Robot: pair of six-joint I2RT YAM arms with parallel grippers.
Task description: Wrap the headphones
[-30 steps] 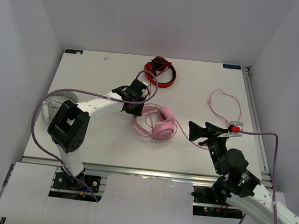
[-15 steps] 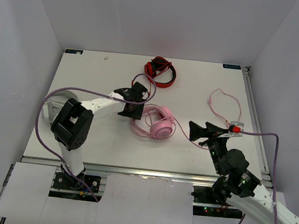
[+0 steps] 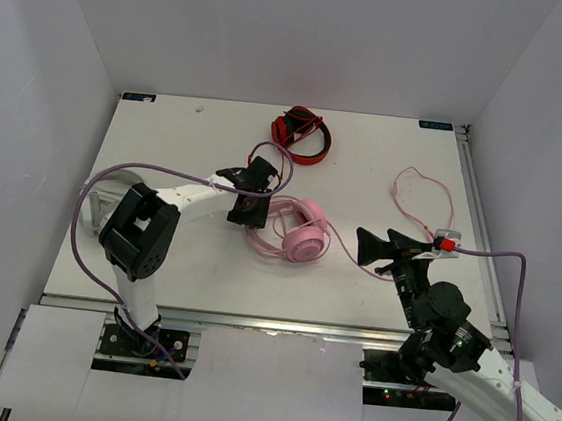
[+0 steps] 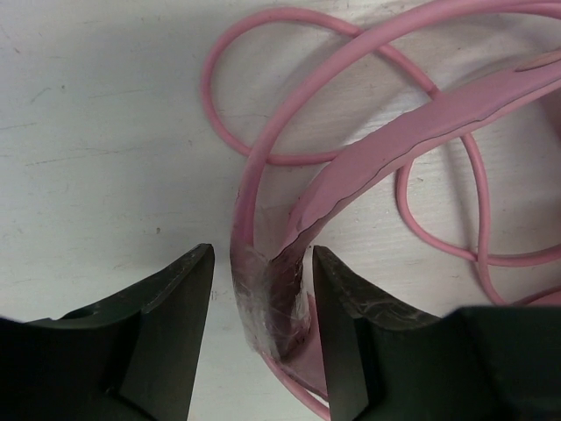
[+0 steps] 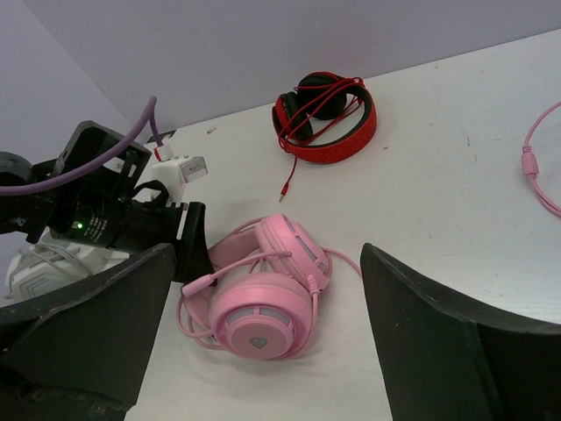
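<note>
The pale pink headphones (image 3: 299, 235) lie on their side at the middle of the white table, also in the right wrist view (image 5: 263, 307). Their thin pink cable (image 3: 426, 191) runs right and loops near the right edge. My left gripper (image 3: 247, 207) is down at the headband's left end. In the left wrist view it (image 4: 261, 254) is open, with its jaws on either side of the headband (image 4: 394, 149) and cable loops (image 4: 228, 105) beside the band. My right gripper (image 3: 383, 246) is open and empty, right of the ear cups, and faces them (image 5: 267, 254).
Red-and-black headphones (image 3: 304, 136) lie at the back middle, also in the right wrist view (image 5: 326, 118). A pale grey object (image 3: 102, 190) sits at the left edge, partly hidden by the left arm. A metal rail (image 3: 480, 231) lines the right side.
My left gripper has moved a little nearer and lower onto the headband's left end. The headphones have shifted slightly. The right arm has barely moved.
</note>
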